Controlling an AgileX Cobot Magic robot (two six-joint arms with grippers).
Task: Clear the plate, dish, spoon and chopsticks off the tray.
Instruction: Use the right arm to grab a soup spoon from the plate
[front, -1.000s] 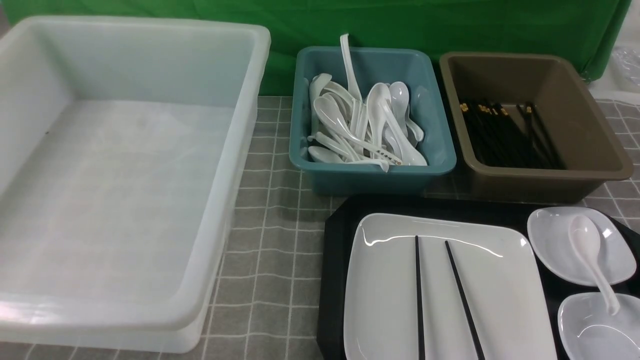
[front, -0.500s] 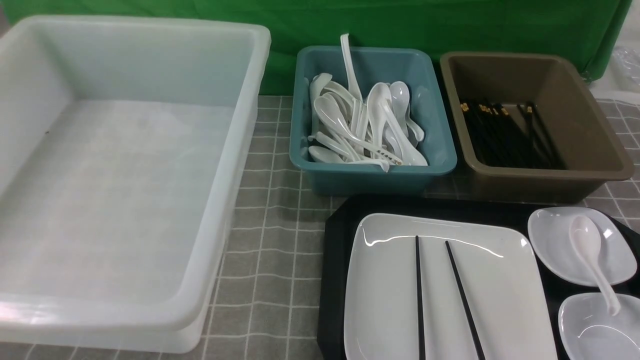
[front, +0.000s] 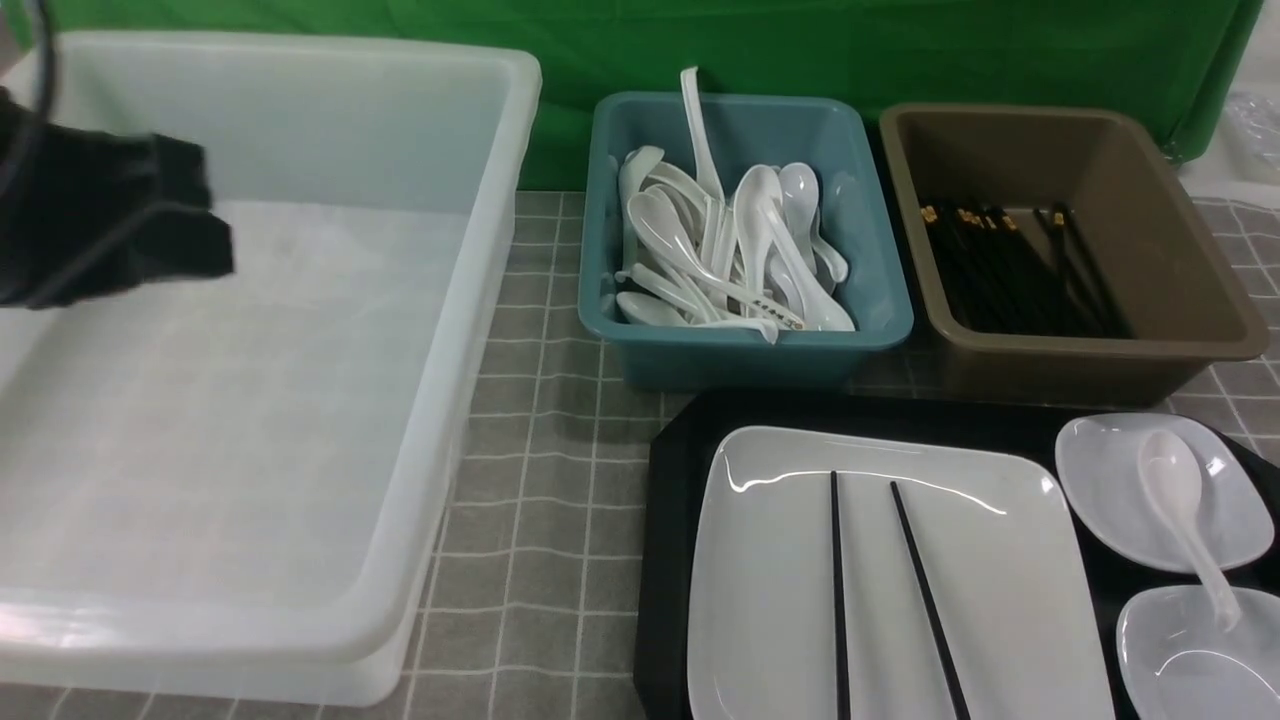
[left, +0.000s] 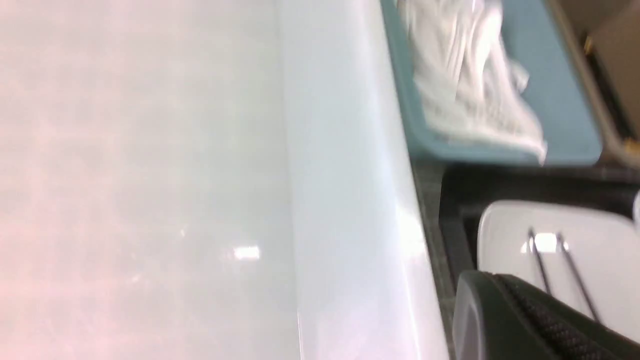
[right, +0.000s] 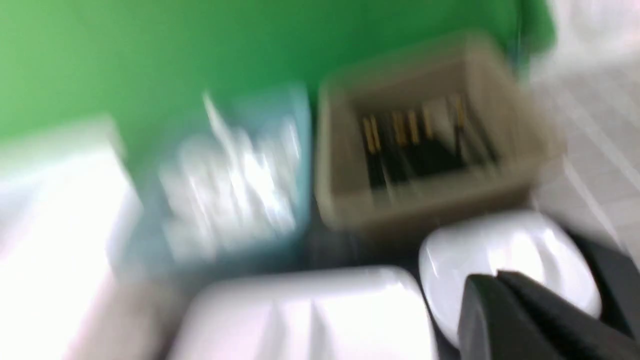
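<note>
Right end effector (right: 505, 305) clenched, empty; left end effector (front: 190, 220) likewise. Tray (front: 670, 480) uncleared: next, open and pinch chopsticks (front: 838, 600) off plate (front: 1000, 600).

Place: pretty clearly a staged lab bench, where canteen dish sorting is mimicked
Backdrop: a green cloth backdrop (front: 800, 40) is hung behind
Surface: a grey grid-patterned tablecloth (front: 540, 500) is spread
Sorting: glossy white soup spoons (front: 720, 250) are heaped in a teal plastic tub (front: 740, 365), and thin black gold-tipped sticks (front: 1010, 270) are laid in a brown plastic tub (front: 1100, 365)
Tray: a black rectangular plastic tray (front: 665, 520) is laid in front
</note>
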